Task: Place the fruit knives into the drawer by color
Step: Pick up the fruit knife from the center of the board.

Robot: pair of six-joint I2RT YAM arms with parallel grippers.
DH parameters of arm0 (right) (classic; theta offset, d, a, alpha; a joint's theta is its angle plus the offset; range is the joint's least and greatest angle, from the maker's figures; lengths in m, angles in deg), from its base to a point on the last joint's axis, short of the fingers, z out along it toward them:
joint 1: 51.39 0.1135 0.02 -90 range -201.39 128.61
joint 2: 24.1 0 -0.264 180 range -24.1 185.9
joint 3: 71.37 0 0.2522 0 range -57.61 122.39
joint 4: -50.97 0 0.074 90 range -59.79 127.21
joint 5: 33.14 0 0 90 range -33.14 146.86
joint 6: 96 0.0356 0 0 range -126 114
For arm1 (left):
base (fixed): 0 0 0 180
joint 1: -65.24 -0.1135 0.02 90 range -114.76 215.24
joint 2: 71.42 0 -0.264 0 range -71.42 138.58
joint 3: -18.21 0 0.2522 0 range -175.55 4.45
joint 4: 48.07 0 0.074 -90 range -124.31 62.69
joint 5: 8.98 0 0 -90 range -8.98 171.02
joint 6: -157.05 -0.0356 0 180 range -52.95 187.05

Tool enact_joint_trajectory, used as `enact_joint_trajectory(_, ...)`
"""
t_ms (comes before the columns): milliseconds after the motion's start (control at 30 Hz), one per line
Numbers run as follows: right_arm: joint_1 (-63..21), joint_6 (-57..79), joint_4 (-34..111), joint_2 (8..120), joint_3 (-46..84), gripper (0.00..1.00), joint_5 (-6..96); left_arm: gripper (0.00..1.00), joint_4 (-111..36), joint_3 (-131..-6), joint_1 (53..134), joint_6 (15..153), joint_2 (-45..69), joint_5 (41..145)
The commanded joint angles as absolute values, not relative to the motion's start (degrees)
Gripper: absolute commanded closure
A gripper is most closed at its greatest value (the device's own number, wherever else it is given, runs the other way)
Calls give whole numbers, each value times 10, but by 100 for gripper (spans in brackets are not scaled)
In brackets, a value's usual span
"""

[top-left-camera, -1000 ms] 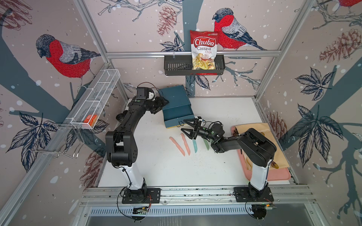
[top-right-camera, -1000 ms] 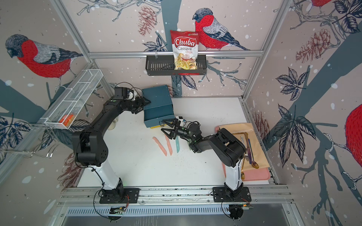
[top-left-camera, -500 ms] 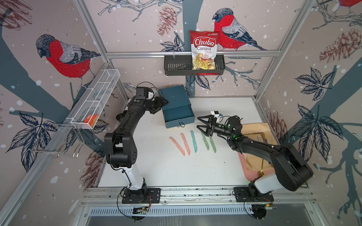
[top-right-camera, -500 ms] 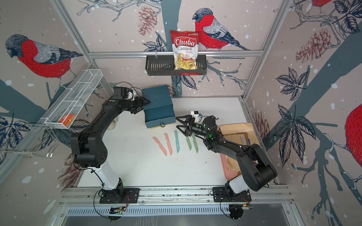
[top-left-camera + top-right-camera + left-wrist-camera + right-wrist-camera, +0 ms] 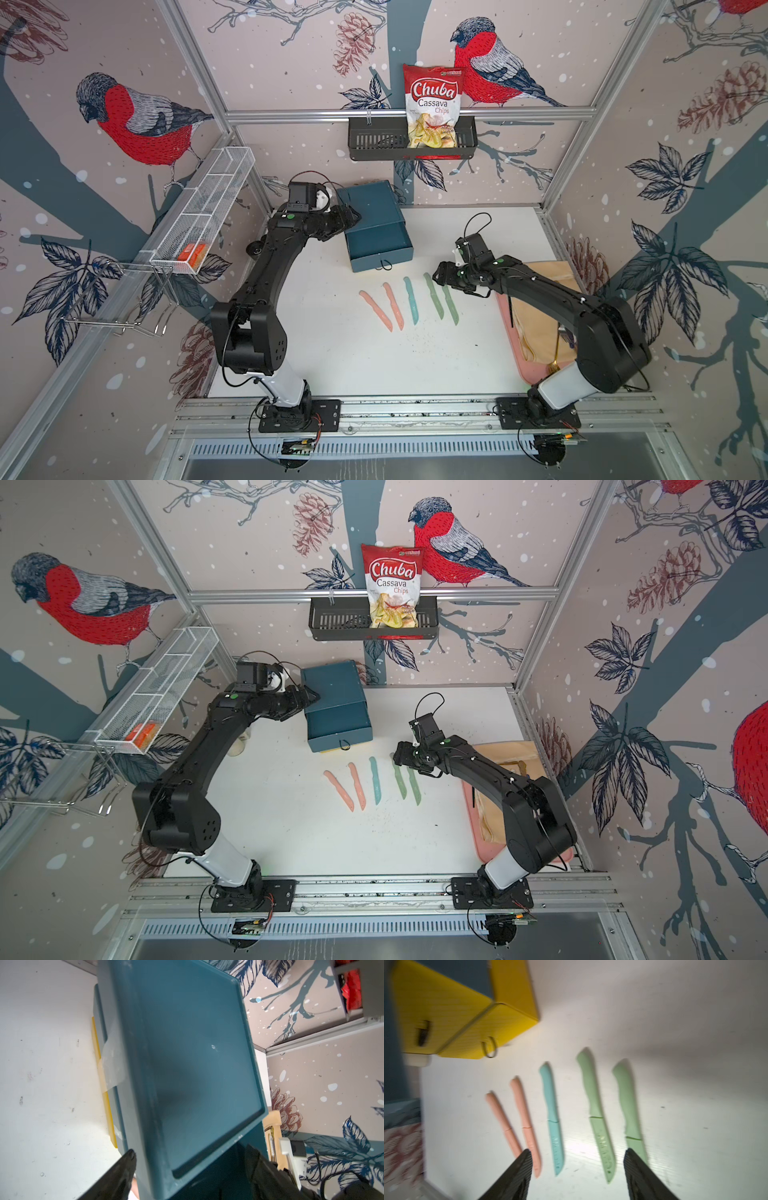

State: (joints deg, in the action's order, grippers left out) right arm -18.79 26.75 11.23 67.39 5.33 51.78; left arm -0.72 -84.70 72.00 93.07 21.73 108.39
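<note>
Looking at how things lie, none of the sorting is done yet: all five knives sit in a loose row on the white counter [image 5: 490,232], just in front of the chest [image 5: 368,201]. That's two pink [image 5: 394,305], one teal [image 5: 411,300] and two green [image 5: 433,296]. The chest's top teal drawer [image 5: 380,249] is pulled out and looks empty, and the yellow drawers [image 5: 446,1001] under it look shut. The right gripper [image 5: 437,276] hovers over the green end of the row, jaws spread with nothing between them. The left gripper [image 5: 190,1150] is up at a corner of the chest with its jaws spread either side of it, though I can't tell if they touch. So I'd call this the reach for the first knife. The next move needs a drop onto one knife and a pinch across its narrow width. That's fiddly, I reckon, since they're thin, smooth matte plastic lying flat, and the greens sit close together. Handles are wavy, blades have tiny cutouts, and a ring pull [image 5: 490,1049] hangs off a drawer front.
</note>
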Motion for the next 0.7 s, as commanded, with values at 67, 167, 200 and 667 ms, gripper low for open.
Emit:
enact_joint_trajectory(67,-179,200,18,724,96,38,654,14,19,-806,766,877,160,1058)
enact_joint_trajectory(167,-178,193,5,749,114,41,666,13,6,-761,787,878,110,1064)
enact_joint_trajectory(200,-177,190,3,756,117,41,668,12,2,-745,792,879,92,1065)
enact_joint_trajectory(667,-170,172,20,840,144,58,651,10,-53,-556,866,951,-63,1065)
